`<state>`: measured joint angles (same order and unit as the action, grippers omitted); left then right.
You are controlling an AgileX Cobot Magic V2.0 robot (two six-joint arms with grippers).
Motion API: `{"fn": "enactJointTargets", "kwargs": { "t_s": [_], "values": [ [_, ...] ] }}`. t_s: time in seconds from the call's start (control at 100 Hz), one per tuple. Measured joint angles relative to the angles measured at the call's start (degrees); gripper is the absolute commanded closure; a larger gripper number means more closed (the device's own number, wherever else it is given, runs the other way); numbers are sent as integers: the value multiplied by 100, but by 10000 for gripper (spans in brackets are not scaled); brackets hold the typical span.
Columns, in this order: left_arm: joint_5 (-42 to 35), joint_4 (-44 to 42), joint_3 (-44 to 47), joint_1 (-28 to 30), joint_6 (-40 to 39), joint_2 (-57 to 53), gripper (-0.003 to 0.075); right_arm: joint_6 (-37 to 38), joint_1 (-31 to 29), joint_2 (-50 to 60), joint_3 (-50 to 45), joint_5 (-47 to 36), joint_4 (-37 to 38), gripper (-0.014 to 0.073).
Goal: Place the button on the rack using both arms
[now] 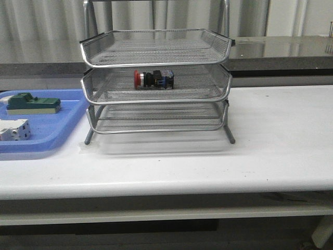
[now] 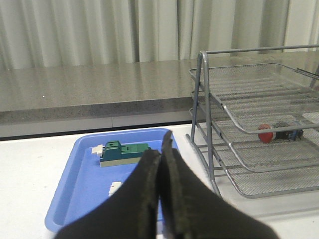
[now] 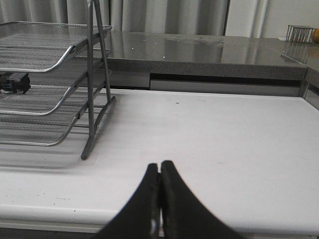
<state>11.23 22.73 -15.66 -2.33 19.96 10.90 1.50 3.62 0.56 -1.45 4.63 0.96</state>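
Button on the rack's middle tier, both claws closed and empty.

The button [image 1: 152, 79] lies on its side in the middle tier of the rack [image 1: 156, 62], long axis running left-right across the front view, red cap toward the robot's left, blue rear block toward its right. Both claws sit back from the rack: the left gripper [image 2: 160, 149] pinched together near the blue tray [image 2: 84, 189], the right gripper [image 3: 159, 172] likewise closed over bare table [image 3: 224, 139]. Neither looks clearly nearer; placement appears complete.
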Motion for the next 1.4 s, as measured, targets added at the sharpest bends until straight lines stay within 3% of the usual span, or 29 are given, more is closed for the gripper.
{"fn": "enactJointTargets", "kwargs": {
  "t_s": [0.69, 0.94, 1.4],
  "values": [
    [-64, -61, 0, 0, -15, 0, 741, 0, 0, 0, 0, 0, 0, 659],
    [-261, -1478, 153, 0, -1459, 0, 741, 0, 0, 0, 0, 0, 0, 659],
    [-1060, -2273, 1257, 0, -2388, -113, 741, 0, 0, 0, 0, 0, 0, 659]
  ]
}}
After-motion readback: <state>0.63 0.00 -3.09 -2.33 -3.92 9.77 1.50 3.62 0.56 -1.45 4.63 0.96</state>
